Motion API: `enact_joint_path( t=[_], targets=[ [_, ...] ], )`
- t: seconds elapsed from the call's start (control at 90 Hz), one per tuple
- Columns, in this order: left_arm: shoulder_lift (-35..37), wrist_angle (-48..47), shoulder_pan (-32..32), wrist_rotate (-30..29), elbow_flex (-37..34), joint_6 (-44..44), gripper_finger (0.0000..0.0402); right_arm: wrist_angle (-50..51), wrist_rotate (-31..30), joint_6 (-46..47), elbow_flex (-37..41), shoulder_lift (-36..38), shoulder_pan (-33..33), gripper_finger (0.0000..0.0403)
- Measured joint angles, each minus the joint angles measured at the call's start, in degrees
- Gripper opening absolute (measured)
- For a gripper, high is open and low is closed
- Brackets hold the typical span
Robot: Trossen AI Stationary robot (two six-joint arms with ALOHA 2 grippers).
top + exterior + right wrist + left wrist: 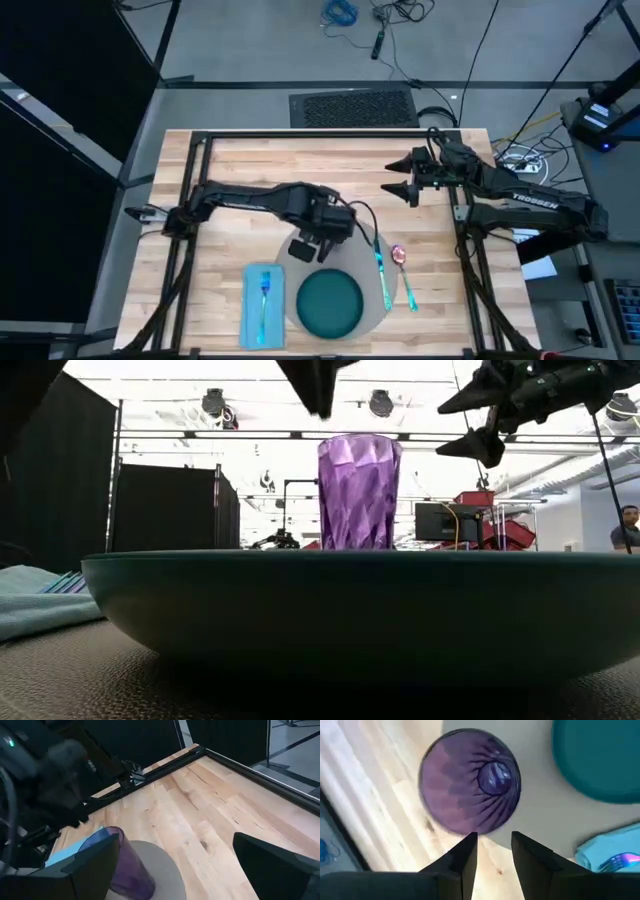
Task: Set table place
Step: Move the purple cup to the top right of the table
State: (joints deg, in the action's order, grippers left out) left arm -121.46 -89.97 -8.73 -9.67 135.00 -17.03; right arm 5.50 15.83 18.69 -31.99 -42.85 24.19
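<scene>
Directly below the left gripper (494, 851), its fingers slightly parted and holding nothing, a purple cup (470, 782) stands upright on the grey placemat's (540, 815) edge, beside the teal plate (600, 757). Right gripper (403, 177) hangs spread over the table (260, 165).

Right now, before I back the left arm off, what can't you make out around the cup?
- High view: the purple cup is hidden under the left tool.
- Low view: the cup's base sits behind the teal plate; the knife and spoon are out of sight.
- Left wrist view: cup blurred, rim contact unclear.
- Right tool waits, open.
</scene>
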Motion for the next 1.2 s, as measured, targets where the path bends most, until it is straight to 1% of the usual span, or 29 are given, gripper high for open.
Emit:
enact_joint_path(
  t=[0.111, 0.211, 0.322, 0.411, 0.478, 0.567, 0.622, 0.7, 0.767, 0.811, 0.878, 0.933, 1.033, 1.1, 1.2],
  targets=[
    [5.29, -0.04, 0.07, -0.09, -0.03, 3.20, 0.0105, -0.31, 0.72, 1.33, 0.00, -0.11, -2.33, 0.0370],
    [11.69, -0.07, 0.69, -0.11, -0.32, 7.12, 0.0105, -1.70, 0.55, 4.88, -0.10, -0.66, -5.37, 0.0370],
    [18.55, -0.09, 0.94, -0.41, -0.33, 11.54, 0.0105, -1.52, -0.54, 9.41, -2.09, -2.67, -8.06, 0.0370],
    [22.55, -0.11, 0.68, -0.77, -0.33, 14.21, 0.0105, 2.40, -1.88, 10.60, -5.58, -6.03, -9.84, 0.0367],
    [24.70, -0.12, -0.09, -2.35, -0.33, 16.28, 0.0105, 6.01, -4.14, 11.15, -8.42, -9.48, -11.42, 0.0362],
    [26.53, -0.01, -1.21, -5.82, -0.58, 18.09, 0.0105, 9.33, -6.48, 12.13, -11.89, -14.48, -13.31, 0.0353],
    [27.85, 0.11, -1.87, -8.77, -2.49, 18.42, 0.0105, 10.83, -7.06, 12.83, -14.16, -17.53, -14.49, 0.0347],
    [30.88, 0.07, -2.40, -15.16, -8.19, 21.68, 0.0105, 12.25, -7.23, 13.98, -16.95, -21.10, -16.61, 0.0342],
    [34.43, 0.61, -2.54, -20.32, -15.86, 24.65, 0.0105, 13.56, -8.23, 15.21, -19.32, -23.57, -18.65, 0.0342],
    [37.19, 2.49, -2.54, -22.16, -21.45, 25.35, 0.0105, 15.33, -9.02, 15.91, -20.88, -24.86, -19.81, 0.0341],
    [41.85, 7.49, -2.54, -22.24, -30.09, 25.46, 0.0105, 18.09, -11.14, 16.79, -23.20, -26.58, -21.40, 0.0341],
    [45.99, 13.91, -2.54, -21.85, -37.34, 24.68, 0.0105, 20.06, -12.84, 17.95, -24.92, -27.98, -22.30, 0.0341],
    [53.71, 25.45, -2.54, -19.00, -49.00, 21.82, 0.0105, 22.77, -13.57, 19.18, -26.73, -30.70, -22.78, 0.0341],
    [58.07, 31.34, -2.56, -17.07, -55.26, 20.50, 0.0105, 22.62, -13.64, 19.97, -26.86, -32.45, -22.76, 0.0341],
    [63.69, 37.14, -2.56, -16.24, -62.84, 19.68, 0.0105, 22.09, -13.22, 20.98, -26.86, -35.16, -22.74, 0.0341]
  ],
)
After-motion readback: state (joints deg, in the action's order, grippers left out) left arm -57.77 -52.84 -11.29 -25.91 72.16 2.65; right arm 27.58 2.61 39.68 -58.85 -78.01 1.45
